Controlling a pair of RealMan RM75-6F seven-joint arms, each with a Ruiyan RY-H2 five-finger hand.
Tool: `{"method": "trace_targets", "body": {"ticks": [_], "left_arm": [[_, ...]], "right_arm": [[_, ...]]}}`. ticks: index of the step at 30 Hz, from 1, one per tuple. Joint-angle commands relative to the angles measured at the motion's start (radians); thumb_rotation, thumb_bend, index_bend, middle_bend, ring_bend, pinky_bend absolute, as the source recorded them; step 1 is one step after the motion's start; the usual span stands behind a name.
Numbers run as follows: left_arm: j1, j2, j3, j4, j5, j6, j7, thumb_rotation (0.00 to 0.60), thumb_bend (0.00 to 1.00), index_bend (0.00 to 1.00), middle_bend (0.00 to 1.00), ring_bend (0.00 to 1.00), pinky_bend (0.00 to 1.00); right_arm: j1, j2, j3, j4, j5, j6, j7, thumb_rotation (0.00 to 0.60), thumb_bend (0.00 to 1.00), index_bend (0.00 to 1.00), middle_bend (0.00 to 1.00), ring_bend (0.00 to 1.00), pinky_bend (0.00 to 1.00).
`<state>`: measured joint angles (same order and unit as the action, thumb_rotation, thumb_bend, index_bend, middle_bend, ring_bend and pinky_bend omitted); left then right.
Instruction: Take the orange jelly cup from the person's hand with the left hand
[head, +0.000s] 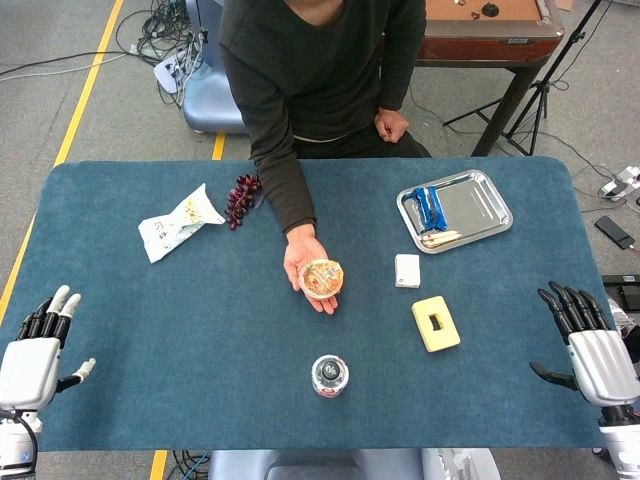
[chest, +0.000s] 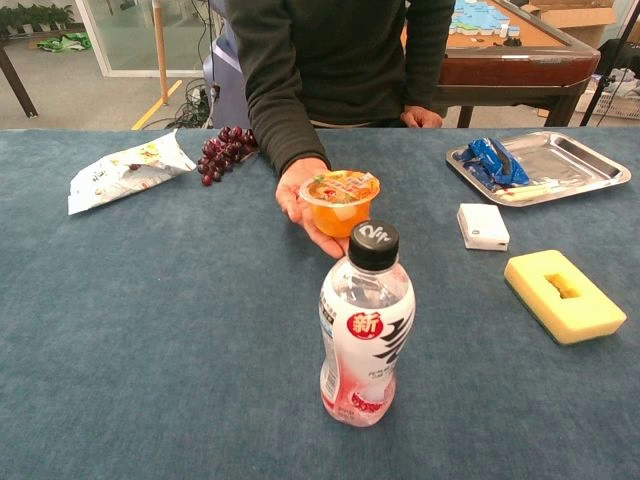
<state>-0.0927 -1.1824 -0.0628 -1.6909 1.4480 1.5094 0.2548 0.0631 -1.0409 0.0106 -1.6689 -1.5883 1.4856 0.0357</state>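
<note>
A: Item, orange jelly cup (head: 321, 278). Location?

B: Resting on the person's hand (head: 303, 262), palm up, over the middle of the counter (head: 200, 330). Foil lid on top, cup upright. Not yet transferred.

A: Item, left hand (head: 40, 345). Status?

B: Parked at the near left corner of the counter, well apart from the cup. Fingers (head: 60, 305) extended and apart, holding nothing. Seen in the head view only.

A: Item, right hand (head: 590, 345)?

B: Near right corner, fingers likewise spread, nothing held. Not called on by the task.

A: Progress entry?

B: By my reading, nothing done beyond the offer: cup presented, reach not begun. Remaining: carry the left hand across to the centre, close the fingers around the cup, lift it clear of the palm.

A: Other stock on the route?

B: Drink bottle (chest: 364, 325) standing near of the cup, just right of the likely path. Snack packet (head: 178, 222) and grapes (head: 242, 198) on the far left. Yellow sponge (head: 436, 323), white block (head: 407, 270) and metal tray (head: 455, 209) to the right, out of the way.
</note>
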Motion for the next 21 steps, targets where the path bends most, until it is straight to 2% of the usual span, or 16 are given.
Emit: {"method": "trace_targets", "body": {"ticks": [1,13,21], "left_arm": [[0.001,-0.001,0.001,0.001,0.000,0.001,-0.001,0.600,0.19,0.00,0.00,0.02,0.11],[-0.013,0.005,0.001,0.002,0.031,-0.007,-0.013,0.600,0.19,0.00,0.00,0.02,0.11],[-0.106,0.051,-0.018,-0.013,0.114,-0.091,-0.095,0.600,0.19,0.00,0.00,0.02,0.10]], "right_arm": [[0.000,0.001,0.000,-0.001,-0.002,0.001,-0.001,0.600,0.06,0.00,0.01,0.00,0.06],[0.006,0.011,0.005,-0.007,-0.043,0.027,0.001,0.600,0.06,0.00,0.01,0.00,0.06],[0.031,0.031,0.012,-0.036,-0.076,0.021,-0.007,0.600,0.06,0.00,0.01,0.00,0.06]]}}
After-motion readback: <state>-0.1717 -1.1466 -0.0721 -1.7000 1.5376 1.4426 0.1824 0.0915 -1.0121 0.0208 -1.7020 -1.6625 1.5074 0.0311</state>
